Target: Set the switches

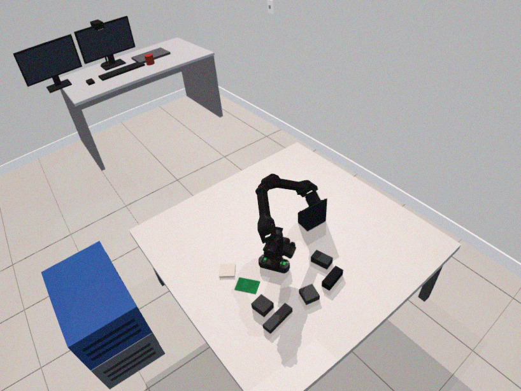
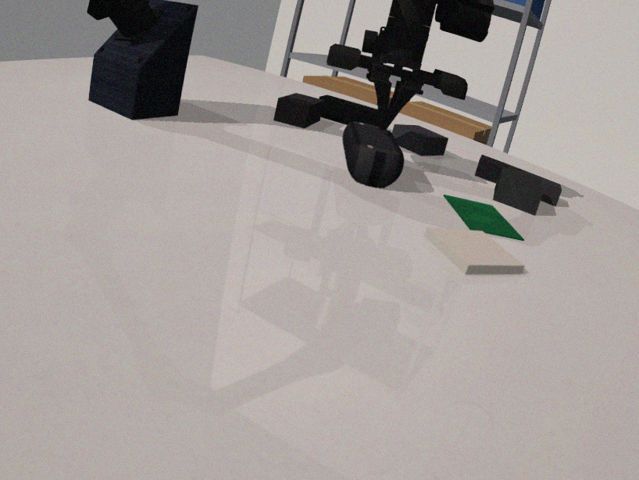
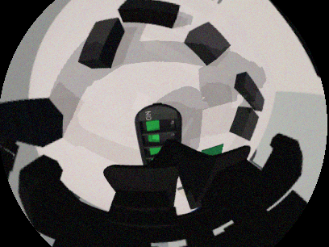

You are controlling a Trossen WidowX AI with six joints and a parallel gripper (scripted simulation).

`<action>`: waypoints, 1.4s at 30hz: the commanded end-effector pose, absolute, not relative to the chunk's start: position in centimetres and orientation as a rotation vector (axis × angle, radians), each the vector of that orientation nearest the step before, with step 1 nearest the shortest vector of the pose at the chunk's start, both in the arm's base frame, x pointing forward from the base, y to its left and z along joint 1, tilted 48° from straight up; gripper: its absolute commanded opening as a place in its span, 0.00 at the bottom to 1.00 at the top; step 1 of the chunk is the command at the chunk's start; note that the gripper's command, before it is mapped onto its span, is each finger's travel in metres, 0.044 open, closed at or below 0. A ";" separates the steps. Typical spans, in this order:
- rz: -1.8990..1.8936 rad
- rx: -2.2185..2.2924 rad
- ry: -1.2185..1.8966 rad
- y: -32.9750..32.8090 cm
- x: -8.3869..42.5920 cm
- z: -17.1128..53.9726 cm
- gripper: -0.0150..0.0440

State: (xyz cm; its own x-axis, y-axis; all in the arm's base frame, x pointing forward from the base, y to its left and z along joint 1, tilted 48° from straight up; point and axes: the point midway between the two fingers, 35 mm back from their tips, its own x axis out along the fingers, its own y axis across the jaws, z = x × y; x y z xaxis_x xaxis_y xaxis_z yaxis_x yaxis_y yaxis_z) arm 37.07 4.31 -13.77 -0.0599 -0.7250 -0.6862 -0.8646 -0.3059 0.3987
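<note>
The dark grey controller unit [image 1: 279, 267] [image 2: 373, 155] [image 3: 155, 127] sits flat on its base near the middle of the white bench [image 1: 378, 252]. In the wrist view, green shows on the switches below its far end; the nearer switches are hidden by my fingers. My gripper [image 1: 275, 251] [image 2: 384, 121] [image 3: 169, 142] is shut with nothing between the fingers. It points straight down, and its closed tips rest on or just above the unit's top; I cannot tell which.
A green board [image 1: 247, 285] [image 2: 482, 216] and a beige pad [image 1: 227, 269] [image 2: 474, 250] lie left of the unit. Several dark blocks [image 1: 321, 258] [image 1: 309, 293] [image 1: 278, 317] lie around it. The arm's base block [image 1: 312, 214] [image 2: 139, 66] stands behind.
</note>
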 end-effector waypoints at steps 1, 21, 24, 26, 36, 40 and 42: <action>1.309 -2.044 1.750 3.9 36.8 -14.2 0.25; 1.309 -2.044 1.751 3.3 36.7 -14.7 0.25; 1.309 -2.044 1.751 3.3 36.7 -14.7 0.25; 1.309 -2.044 1.751 3.3 36.7 -14.7 0.25; 1.309 -2.044 1.751 3.2 36.7 -14.8 0.25; 1.309 -2.044 1.751 3.2 36.7 -14.9 0.25; 1.309 -2.044 1.751 3.1 36.7 -14.9 0.25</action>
State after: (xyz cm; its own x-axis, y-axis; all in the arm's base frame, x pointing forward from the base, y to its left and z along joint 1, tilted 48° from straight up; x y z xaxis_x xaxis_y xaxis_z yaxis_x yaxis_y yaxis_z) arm 36.91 3.42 -14.72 -0.0565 -0.7258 -0.6856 -0.8629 -0.3099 0.3992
